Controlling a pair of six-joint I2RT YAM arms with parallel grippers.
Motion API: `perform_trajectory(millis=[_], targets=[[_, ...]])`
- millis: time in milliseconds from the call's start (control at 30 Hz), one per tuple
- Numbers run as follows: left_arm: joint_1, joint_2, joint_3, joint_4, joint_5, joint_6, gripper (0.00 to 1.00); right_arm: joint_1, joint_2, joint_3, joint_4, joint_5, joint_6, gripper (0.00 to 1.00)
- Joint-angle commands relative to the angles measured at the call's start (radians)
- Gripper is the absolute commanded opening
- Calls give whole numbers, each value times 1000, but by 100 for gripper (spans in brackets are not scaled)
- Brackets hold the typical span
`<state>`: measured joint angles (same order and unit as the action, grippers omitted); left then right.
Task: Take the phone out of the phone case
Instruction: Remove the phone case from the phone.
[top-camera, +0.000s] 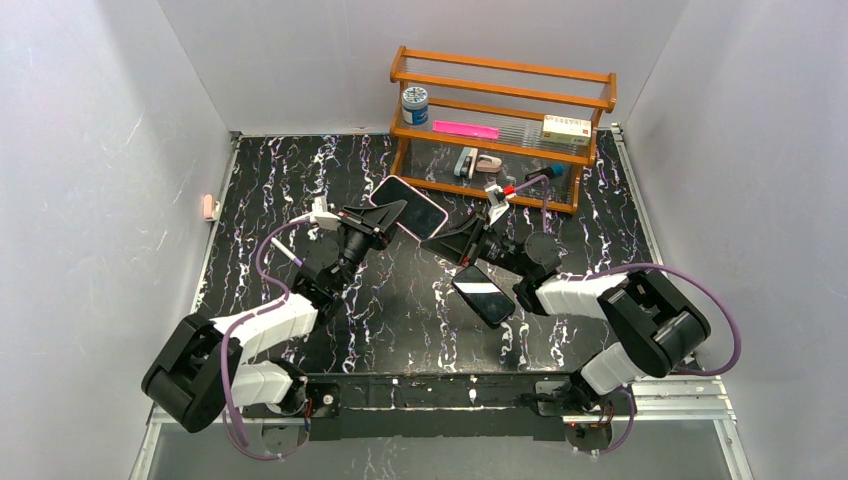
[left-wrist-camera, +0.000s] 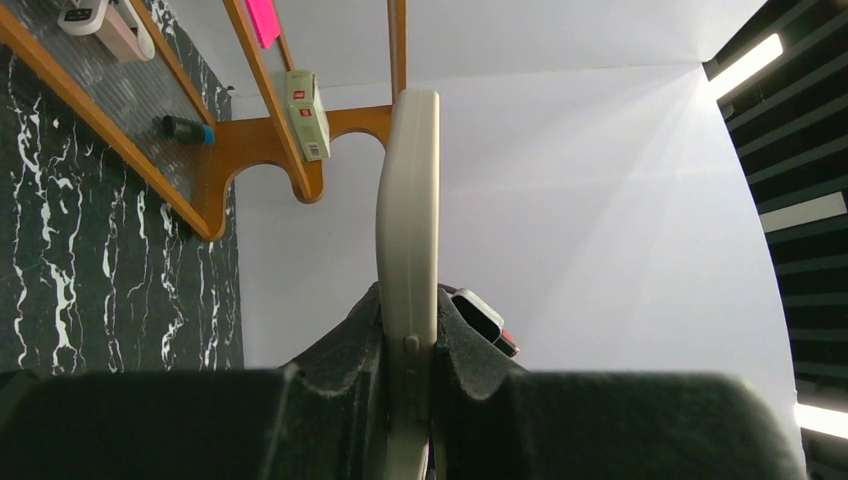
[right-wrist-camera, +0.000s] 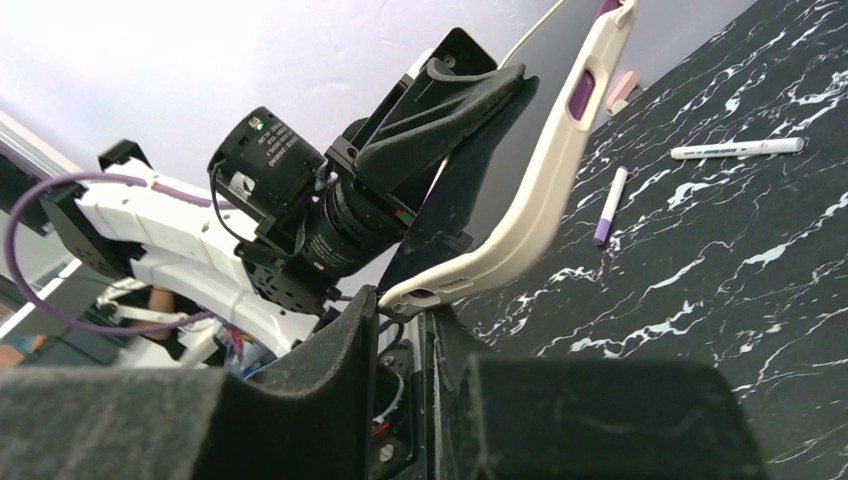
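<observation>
A cream phone case (top-camera: 410, 206) is held up off the table, between the two arms. My left gripper (top-camera: 385, 216) is shut on its left edge. In the left wrist view the case (left-wrist-camera: 407, 200) stands edge-on between the fingers (left-wrist-camera: 408, 335). My right gripper (top-camera: 447, 243) is pinched on the case's lower right corner. In the right wrist view the case (right-wrist-camera: 540, 190) is bent in a curve, and its corner sits at the tips of my right gripper (right-wrist-camera: 400, 308). A black phone (top-camera: 484, 295) lies flat on the table under the right arm, apart from the case.
A wooden rack (top-camera: 500, 120) stands at the back with a jar, a pink strip, a small box and other small items. A white marker (right-wrist-camera: 735, 148) and a purple pen (right-wrist-camera: 608, 205) lie on the black marbled table to the left. White walls enclose both sides.
</observation>
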<state>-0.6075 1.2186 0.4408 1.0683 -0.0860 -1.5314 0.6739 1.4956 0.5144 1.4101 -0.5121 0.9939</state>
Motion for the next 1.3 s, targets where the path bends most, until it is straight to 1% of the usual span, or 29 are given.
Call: perform_trajectory(millis=[0,133,233,300,400,500,633,667,767,900,933,1033,1133,1267], targets=[[-15,-18,61,22,123,-54,0,6,35,58,6,-72,-205,1],[-15,-29,67,12,150,-59,0,6,29,86,-57,-85,-326,1],[-15,-36,69,11,166,-56,0,7,6,123,-181,-79,-474,1],[-13,-32,76,12,188,-47,0,6,0,141,-252,-53,-574,1],[-7,-27,82,12,219,-34,0,6,-1,136,-286,26,-659,1],[2,-35,88,12,245,-7,0,6,-2,136,-326,73,-702,1],[51,-40,85,10,290,22,0,5,1,120,-309,40,-662,1],[77,-35,86,10,317,23,0,4,2,118,-305,26,-643,4],[166,-15,94,10,416,38,0,2,-2,96,-299,-13,-608,28],[254,-26,101,5,509,109,0,-15,-40,54,-310,-26,-581,60],[276,-25,107,4,534,111,0,-20,-52,52,-328,-28,-579,65],[330,-6,126,2,618,113,0,-28,-88,63,-413,-64,-601,73],[372,19,162,1,727,134,0,-34,-126,69,-479,-111,-621,78],[405,43,213,-10,865,181,0,-39,-173,99,-585,-174,-664,80]])
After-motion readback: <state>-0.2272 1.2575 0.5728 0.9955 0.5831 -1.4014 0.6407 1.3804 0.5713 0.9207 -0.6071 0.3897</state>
